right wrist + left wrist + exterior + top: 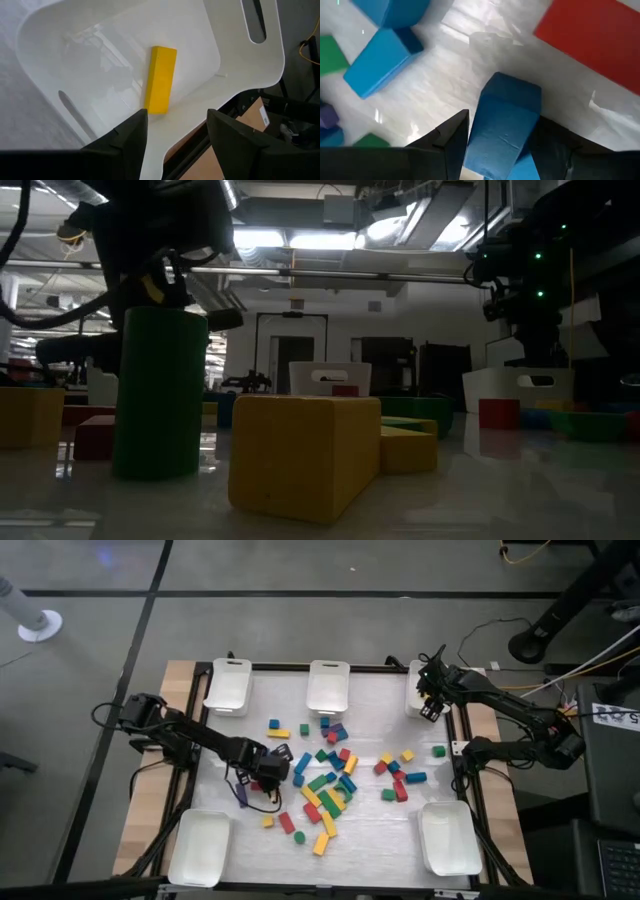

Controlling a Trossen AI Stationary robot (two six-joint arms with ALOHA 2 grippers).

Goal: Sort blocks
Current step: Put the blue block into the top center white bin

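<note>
blocks (330, 780) scattered mid-table, trays (328, 686) along far and near edges, one block (160, 79) in far-right tray (120, 65)

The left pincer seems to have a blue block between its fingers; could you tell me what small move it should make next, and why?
Probably close its fingers on the block, then lift straight up. The left pincer is still part open around the blue rectangular block, which still sits low among the scattered blocks, with a red block close beside it. Rising next should clear those neighbours before it carries the block toward a white plastic tray.
</note>
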